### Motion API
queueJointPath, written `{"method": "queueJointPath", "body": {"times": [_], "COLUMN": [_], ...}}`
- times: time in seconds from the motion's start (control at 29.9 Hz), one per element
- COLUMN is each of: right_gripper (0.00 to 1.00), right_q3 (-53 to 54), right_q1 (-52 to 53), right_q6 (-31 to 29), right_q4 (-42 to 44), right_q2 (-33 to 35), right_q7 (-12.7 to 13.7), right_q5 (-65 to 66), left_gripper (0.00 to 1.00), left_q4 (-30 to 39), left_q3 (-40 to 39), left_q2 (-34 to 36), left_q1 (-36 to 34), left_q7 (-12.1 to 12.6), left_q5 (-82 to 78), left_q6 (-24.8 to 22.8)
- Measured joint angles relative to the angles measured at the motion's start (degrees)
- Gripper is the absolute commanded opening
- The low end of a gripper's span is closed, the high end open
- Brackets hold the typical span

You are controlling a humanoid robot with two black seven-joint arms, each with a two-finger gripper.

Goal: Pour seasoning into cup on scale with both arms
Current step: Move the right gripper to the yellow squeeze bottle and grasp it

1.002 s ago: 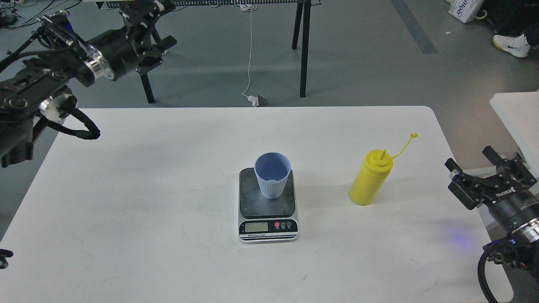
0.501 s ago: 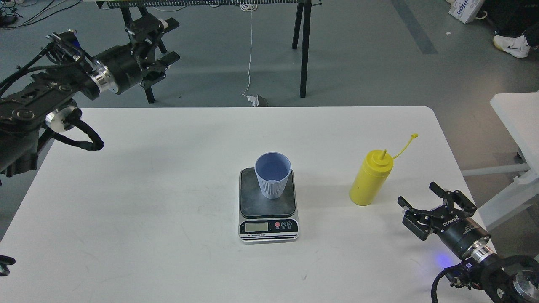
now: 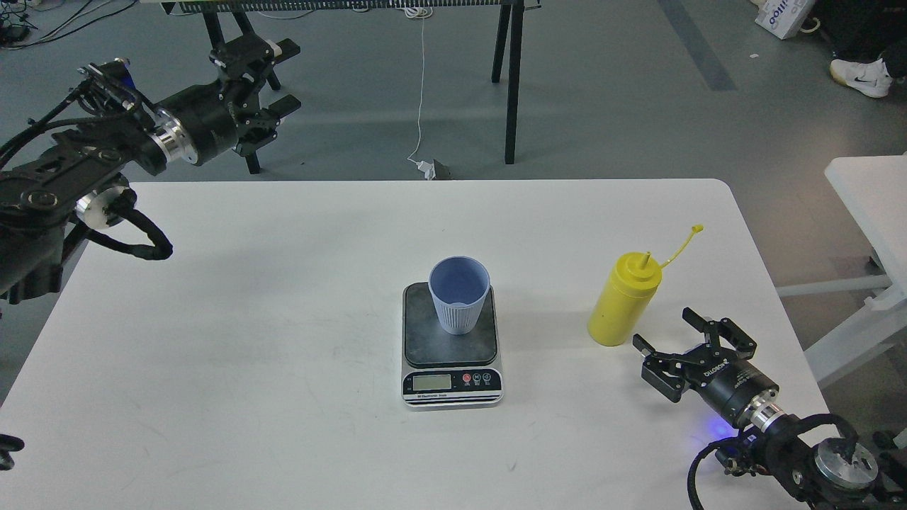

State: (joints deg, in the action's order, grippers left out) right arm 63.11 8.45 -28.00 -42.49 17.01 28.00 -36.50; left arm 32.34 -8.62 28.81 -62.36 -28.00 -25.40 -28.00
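Note:
The light-blue ribbed cup (image 3: 459, 294) stands upright on the dark platform of the scale (image 3: 451, 372), at the middle of the white table (image 3: 248, 340). The yellow seasoning bottle (image 3: 623, 300) stands upright to the right of the scale, its cap hanging off on its tether to the upper right. My right gripper (image 3: 666, 329) is open and empty, low over the table just right of and in front of the bottle, fingers pointing toward it. My left gripper (image 3: 266, 78) is open and empty, raised beyond the table's far left corner.
Black table legs (image 3: 511, 78) and a white cable (image 3: 421, 92) stand on the floor behind the table. A second white table (image 3: 868, 191) is at the right edge.
My right gripper has moved left and forward over the table, closing in on the yellow bottle. My left arm has shifted only slightly. Cup, scale and bottle have not moved.

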Motion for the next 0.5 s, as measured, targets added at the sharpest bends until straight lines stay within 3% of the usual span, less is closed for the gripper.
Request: {"method": "queueJointPath", "body": {"times": [0.5], "right_gripper": [1.00], "right_q3": [-4.5], "right_q1": [6.6], "right_q6": [0.0], "right_q4": [6.3], "right_q2": [-2.2], "right_q7": [0.0], "right_q5": [3.7], "left_gripper": [0.90], "left_q4": [0.1], "left_q3": [0.1], "left_q2": [-0.2], "left_q1": [0.1], "left_q7": [0.0], "left_q5": [0.0], "left_q6": [0.0]}}
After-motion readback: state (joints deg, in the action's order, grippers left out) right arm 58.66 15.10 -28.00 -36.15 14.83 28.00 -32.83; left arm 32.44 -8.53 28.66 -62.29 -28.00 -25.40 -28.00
